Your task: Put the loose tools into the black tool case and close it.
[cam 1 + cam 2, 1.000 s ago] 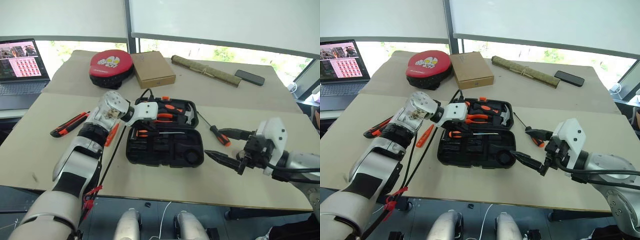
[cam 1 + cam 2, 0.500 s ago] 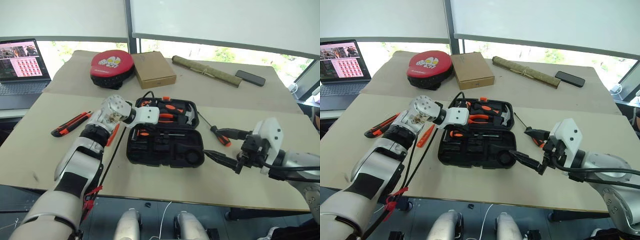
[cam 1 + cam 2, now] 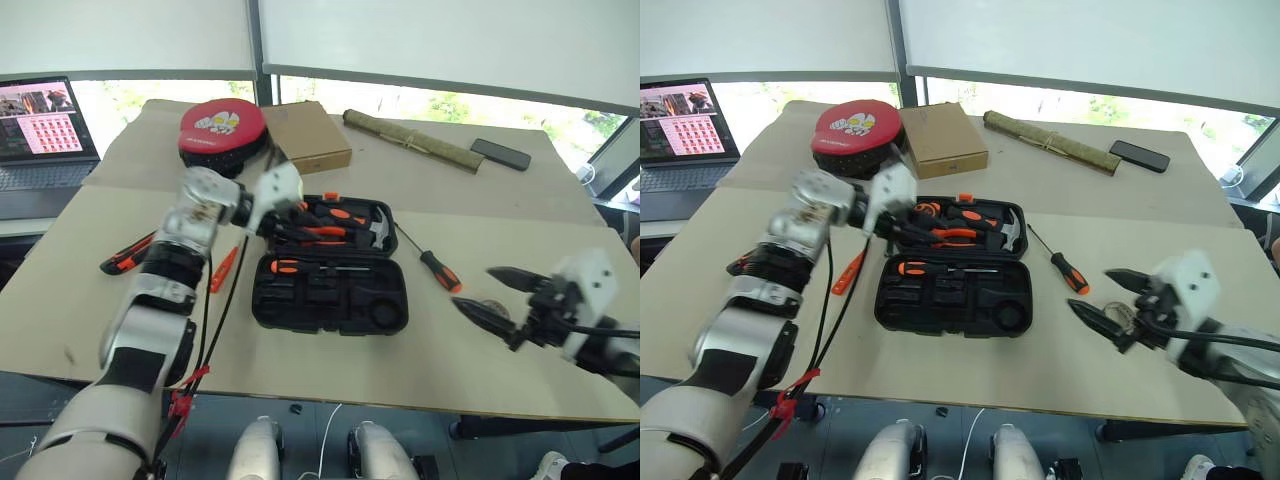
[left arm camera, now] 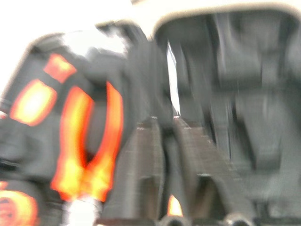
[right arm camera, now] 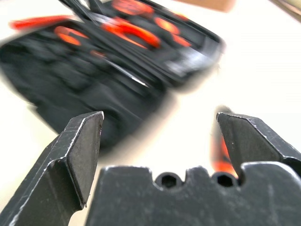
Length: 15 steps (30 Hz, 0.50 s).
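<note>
The right claw [image 3: 500, 298] hangs at the lower right of the frame with its two black fingers spread wide and nothing between them, above the table [image 3: 480, 370], where a small round object lies by its fingers. The left claw [image 3: 902, 222] sits left of centre, over the far left corner of the tool case [image 3: 330, 265]; whether its fingers are parted or closed cannot be told, and nothing can be seen held in it.

The case lies open in the middle of the frame, with orange-handled tools in its slots. A screwdriver [image 3: 430, 262] lies loose just right of the case. A utility knife [image 3: 128, 255] lies at the left. A slim orange tool [image 3: 222, 270] lies between the knife and the case.

At the top, the red round pad [image 3: 222, 130] carries a cartoon face and a line of white writing too small to read.
</note>
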Available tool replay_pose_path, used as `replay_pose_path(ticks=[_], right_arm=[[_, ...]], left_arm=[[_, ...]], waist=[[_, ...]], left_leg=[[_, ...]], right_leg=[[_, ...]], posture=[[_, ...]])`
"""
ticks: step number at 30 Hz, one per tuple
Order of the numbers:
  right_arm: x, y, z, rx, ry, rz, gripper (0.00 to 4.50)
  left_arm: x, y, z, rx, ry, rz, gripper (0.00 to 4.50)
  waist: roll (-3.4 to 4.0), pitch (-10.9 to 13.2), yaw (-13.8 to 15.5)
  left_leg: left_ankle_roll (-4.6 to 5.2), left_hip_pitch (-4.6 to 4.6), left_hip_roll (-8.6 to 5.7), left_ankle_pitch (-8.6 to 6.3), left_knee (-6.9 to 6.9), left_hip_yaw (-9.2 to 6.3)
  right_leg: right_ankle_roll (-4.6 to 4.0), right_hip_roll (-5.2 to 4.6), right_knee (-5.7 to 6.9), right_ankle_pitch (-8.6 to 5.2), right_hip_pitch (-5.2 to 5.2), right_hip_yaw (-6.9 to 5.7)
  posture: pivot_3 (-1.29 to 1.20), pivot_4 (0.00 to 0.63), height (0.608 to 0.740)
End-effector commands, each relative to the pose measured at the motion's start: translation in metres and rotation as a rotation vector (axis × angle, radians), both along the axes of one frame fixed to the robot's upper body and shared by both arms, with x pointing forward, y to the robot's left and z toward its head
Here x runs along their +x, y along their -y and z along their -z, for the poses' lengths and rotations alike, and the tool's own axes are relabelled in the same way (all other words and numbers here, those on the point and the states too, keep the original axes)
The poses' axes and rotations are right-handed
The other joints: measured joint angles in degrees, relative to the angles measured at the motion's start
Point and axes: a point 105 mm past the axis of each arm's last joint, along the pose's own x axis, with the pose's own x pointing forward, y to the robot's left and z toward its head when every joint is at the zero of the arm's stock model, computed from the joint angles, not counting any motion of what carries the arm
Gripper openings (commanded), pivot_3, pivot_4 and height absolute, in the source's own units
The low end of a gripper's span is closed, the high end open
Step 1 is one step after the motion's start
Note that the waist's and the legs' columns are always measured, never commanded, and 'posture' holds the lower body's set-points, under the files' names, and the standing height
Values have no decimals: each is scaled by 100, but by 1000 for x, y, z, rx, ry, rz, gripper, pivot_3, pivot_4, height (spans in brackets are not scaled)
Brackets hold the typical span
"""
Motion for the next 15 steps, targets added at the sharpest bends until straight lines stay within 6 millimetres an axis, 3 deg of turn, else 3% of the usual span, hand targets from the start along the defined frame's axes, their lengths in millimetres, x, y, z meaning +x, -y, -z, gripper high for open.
replay_pose_path(ticks=[1, 5, 6, 11, 15], right_arm=[[-14, 27, -10, -27, 2, 82, 4500], [-23, 48, -6, -37, -45, 134, 4500], [-21, 50, -5, -38, -54, 133, 4500], [5, 42, 3, -35, -82, 69, 4500], [49, 21, 13, -41, -81, 5, 4500]], left_arm=[[-36, -11, -12, -75, -104, 67, 2971], [-75, -20, -20, -138, -196, 126, 4357], [-83, -21, -21, -147, -215, 135, 4475], [-100, -22, -14, -117, -232, 126, 4475], [-98, -21, -13, -121, -216, 87, 4475]], waist=[[23, -5, -41], [26, -3, -74], [26, -3, -75], [26, -3, -86], [24, 11, -105]], left_leg=[[0, 4, 0, 0, -2, 0], [-3, 10, 0, 2, 4, -2], [-4, 9, 0, 3, 7, -2], [-2, 38, -2, 8, 6, 1], [-2, 78, 0, 8, 0, 3]], right_leg=[[0, 0, 1, 0, 2, 1], [-1, 0, 20, -4, 4, 2], [-1, 0, 19, -4, 3, 2], [-1, -1, 18, -6, 24, 9], [-7, 5, 10, -11, 59, 12]], posture=[[0, 150, 740], [0, 150, 740], [0, 150, 740], [0, 150, 740], [0, 150, 740]])
